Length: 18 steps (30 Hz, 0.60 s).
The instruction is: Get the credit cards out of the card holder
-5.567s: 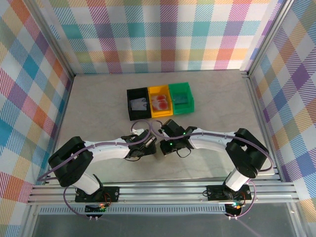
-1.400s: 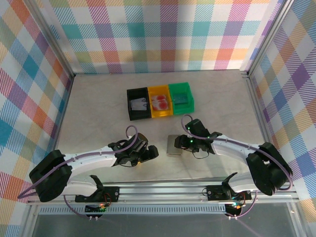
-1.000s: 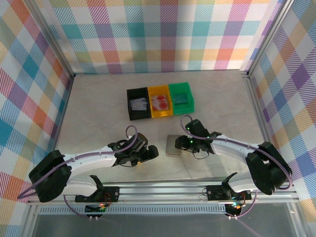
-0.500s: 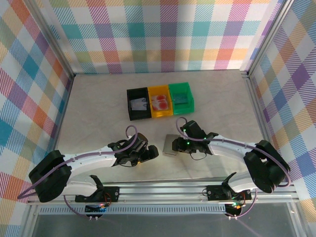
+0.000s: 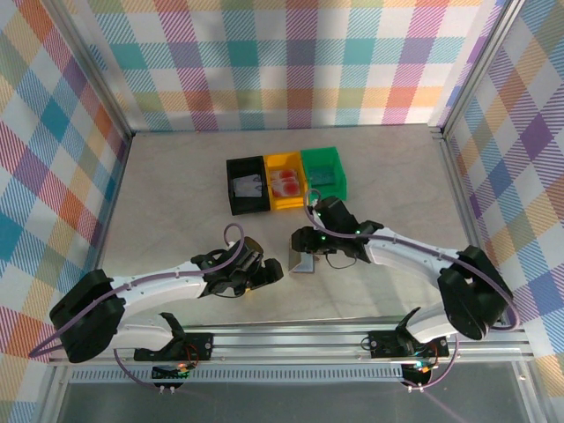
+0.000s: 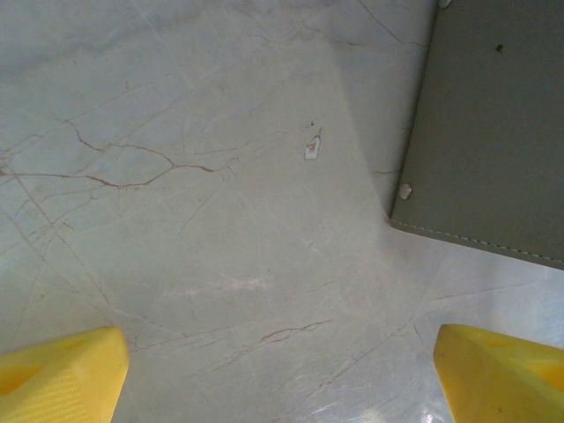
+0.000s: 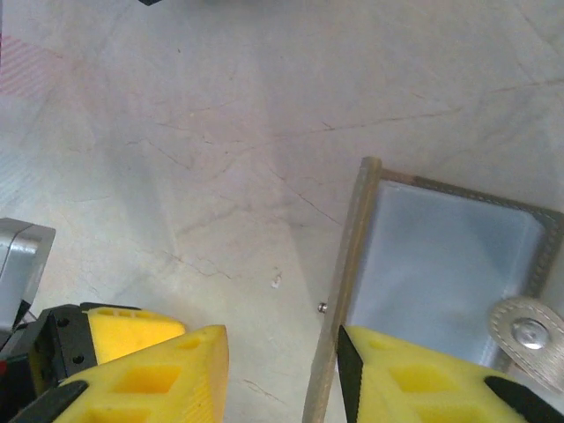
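The grey-brown card holder [image 5: 302, 261] lies on the table between the two grippers. My right gripper [image 5: 305, 243] stands over it, jaws apart. In the right wrist view one flap [image 7: 349, 282] stands up edge-on between the fingers, against the right finger [image 7: 414, 379] and clear of the left finger [image 7: 154, 374]. Its pale blue inside [image 7: 432, 264] and a metal snap [image 7: 527, 332] face the camera. My left gripper [image 5: 266, 272] rests open just left of the holder, whose grey outside [image 6: 493, 123] lies beyond its yellow fingertips [image 6: 62, 374]. Credit cards lie in the bins: greyish [image 5: 248, 186], red [image 5: 285, 183], teal [image 5: 324, 175].
A black bin [image 5: 232, 188], a yellow bin [image 5: 271, 204] and a green bin [image 5: 343, 183] stand in a row just beyond the card holder. Aluminium posts and checked walls close in the table [image 5: 176, 203] on three sides.
My right gripper has moved left and towards the bins over the card holder, its jaws wider than at first, and the flap now stands raised. The left arm has risen and shifted a little, then stayed still.
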{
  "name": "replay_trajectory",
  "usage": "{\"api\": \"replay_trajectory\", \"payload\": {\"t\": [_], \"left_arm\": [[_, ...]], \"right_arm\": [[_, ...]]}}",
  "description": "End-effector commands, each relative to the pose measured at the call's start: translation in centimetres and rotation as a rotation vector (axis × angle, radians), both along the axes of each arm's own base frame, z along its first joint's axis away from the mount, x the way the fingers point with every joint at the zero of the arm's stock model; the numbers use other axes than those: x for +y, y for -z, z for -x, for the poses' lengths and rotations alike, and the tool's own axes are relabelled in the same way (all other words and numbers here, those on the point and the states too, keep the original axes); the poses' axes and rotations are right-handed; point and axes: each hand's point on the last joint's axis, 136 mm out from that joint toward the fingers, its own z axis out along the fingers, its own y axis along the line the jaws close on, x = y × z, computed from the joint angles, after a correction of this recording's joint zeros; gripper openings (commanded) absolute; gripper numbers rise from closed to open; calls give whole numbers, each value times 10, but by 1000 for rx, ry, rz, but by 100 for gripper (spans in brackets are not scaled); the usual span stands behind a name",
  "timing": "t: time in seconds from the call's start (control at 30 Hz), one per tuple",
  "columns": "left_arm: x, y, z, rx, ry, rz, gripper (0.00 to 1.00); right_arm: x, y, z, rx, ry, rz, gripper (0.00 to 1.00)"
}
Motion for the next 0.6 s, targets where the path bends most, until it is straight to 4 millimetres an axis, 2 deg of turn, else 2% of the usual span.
{"api": "replay_trajectory", "payload": {"t": [0.0, 0.23, 0.33, 0.57], "left_arm": [[3, -5, 6, -9, 19, -4, 90], [10, -12, 8, -31, 20, -7, 91], [18, -12, 12, -31, 20, -27, 91], [34, -12, 19, -40, 14, -60, 91]], "right_arm": [[19, -2, 4, 6, -62, 5, 40], [55, 5, 8, 46, -104, -14, 40], [65, 14, 11, 72, -97, 7, 41], [72, 41, 12, 165, -31, 32, 42]]}}
